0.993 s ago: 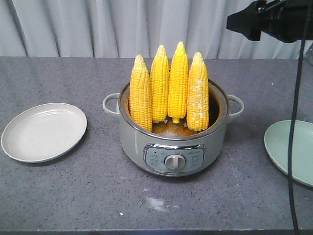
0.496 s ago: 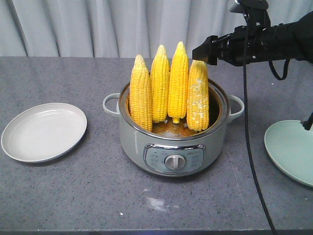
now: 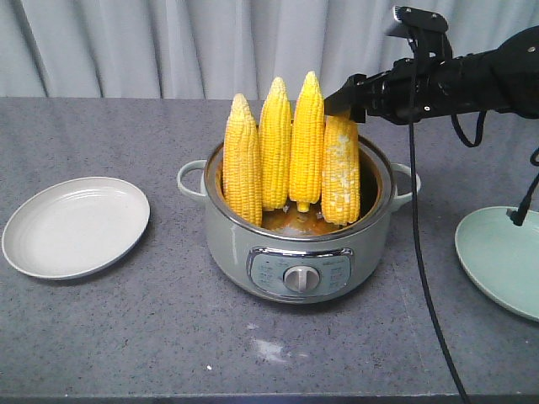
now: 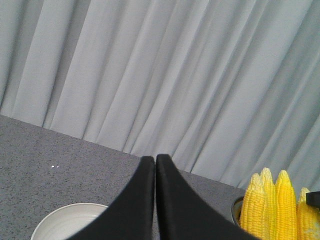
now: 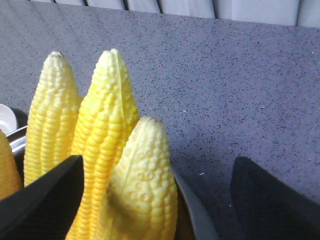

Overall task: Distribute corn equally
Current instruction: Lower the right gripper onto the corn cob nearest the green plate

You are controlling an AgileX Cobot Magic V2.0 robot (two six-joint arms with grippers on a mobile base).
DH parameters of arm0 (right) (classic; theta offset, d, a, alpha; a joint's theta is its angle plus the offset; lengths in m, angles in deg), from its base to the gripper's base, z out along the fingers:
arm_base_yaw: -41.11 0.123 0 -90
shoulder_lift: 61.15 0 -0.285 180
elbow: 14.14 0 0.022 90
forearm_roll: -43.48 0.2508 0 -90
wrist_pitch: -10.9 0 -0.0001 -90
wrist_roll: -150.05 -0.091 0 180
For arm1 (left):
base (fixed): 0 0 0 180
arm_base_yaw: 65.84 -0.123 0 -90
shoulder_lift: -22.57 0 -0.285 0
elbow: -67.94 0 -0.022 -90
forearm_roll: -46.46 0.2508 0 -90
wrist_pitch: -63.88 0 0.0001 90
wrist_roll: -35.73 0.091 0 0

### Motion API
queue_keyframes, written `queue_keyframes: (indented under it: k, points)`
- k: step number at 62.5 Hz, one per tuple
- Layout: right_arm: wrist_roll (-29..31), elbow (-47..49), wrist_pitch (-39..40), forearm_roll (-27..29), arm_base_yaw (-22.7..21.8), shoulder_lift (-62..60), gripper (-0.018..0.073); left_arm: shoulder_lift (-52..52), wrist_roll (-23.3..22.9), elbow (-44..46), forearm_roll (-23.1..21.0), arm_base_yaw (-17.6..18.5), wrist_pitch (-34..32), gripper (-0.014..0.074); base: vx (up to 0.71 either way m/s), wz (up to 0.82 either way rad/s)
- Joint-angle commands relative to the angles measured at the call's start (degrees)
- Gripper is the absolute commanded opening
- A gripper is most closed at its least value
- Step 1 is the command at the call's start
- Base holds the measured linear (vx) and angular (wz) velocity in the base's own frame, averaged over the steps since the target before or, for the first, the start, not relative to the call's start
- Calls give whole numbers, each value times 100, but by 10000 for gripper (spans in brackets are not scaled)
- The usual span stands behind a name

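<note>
Several corn cobs (image 3: 290, 143) stand upright, tips up, in a grey-green cooker pot (image 3: 229, 244) at the table's middle. The rightmost cob (image 3: 340, 172) is paler with whitish patches. My right gripper (image 3: 339, 104) reaches in from the right and covers that cob's tip. In the right wrist view it is open (image 5: 157, 200), and the pale cob's tip (image 5: 145, 185) stands between its black fingers (image 5: 45, 200), apart from both. My left gripper (image 4: 154, 160) is shut on nothing, above the table left of the cobs (image 4: 272, 205).
A white plate (image 3: 76, 225) lies left of the pot and shows under the left gripper (image 4: 70, 220). A pale green plate (image 3: 501, 252) lies at the right edge. A black cable (image 3: 417, 227) hangs from the right arm. Grey curtains close off the back.
My right arm has come in from the upper right, moving left and down until its gripper is at the tip of the pale cob. The cobs and plates have not moved.
</note>
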Motion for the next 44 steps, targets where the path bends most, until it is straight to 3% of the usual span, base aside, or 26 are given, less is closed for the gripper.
queue_keyframes:
  k: [1, 13, 21, 44]
  points:
    - [89, 178, 57, 216, -7, -223, 587, -79, 7, 194, -6, -6, -375, -6, 0, 0]
    - [101, 178, -104, 216, -7, -128, 582, -79, 7, 194, -6, -6, -375, -6, 0, 0]
    - [169, 178, -115, 203, -7, -124, 522, -79, 7, 194, -6, -6, -375, -6, 0, 0]
    - [395, 184, -183, 217, -7, -150, 24, -79, 7, 194, -6, -6, -375, -6, 0, 0]
